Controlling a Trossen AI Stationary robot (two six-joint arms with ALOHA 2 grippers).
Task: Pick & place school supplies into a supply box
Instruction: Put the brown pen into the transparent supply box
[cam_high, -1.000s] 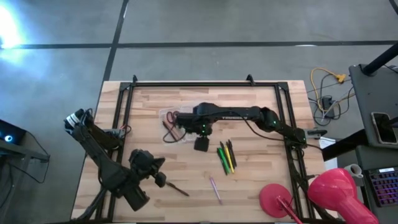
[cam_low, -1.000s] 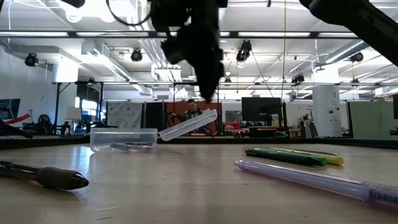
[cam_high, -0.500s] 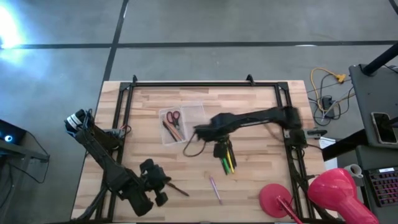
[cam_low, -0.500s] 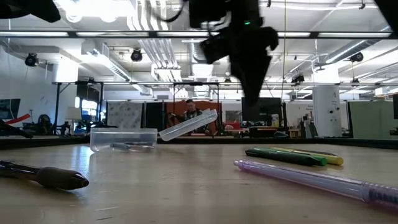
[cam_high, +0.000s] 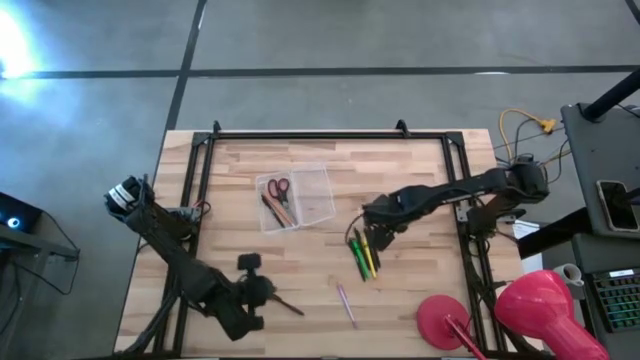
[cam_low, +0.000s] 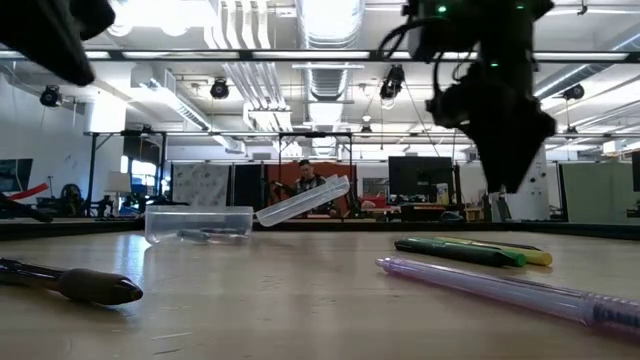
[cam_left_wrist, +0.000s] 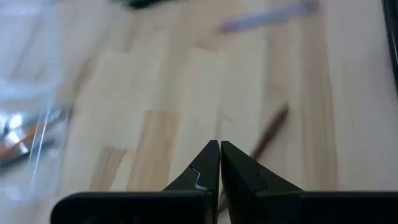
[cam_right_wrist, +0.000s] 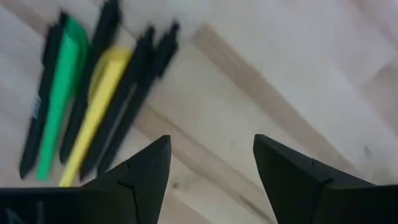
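Tabletop (cam_high: 420, 165) under right pincer (cam_high: 377, 232), spread, above pens (cam_high: 364, 254)

Illumination is bright and even from ceiling fixtures. Glare appears at the high view's left edge. Both wrist views show motion blur.

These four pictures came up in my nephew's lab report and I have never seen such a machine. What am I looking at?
It is a robot with two dark arms at a wooden table, tidying school supplies into a clear supply box.

One camera looks straight down, one sits at table height, and one rides on each wrist.

From above, the box holds red-handled scissors and some pens. A green pen and a yellow pen lie in a bunch at mid-table, a purple pen and a dark pen nearer the front edge.

The right hand hangs open over the bunch, holding nothing. The left hand is shut and empty, by the dark pen.
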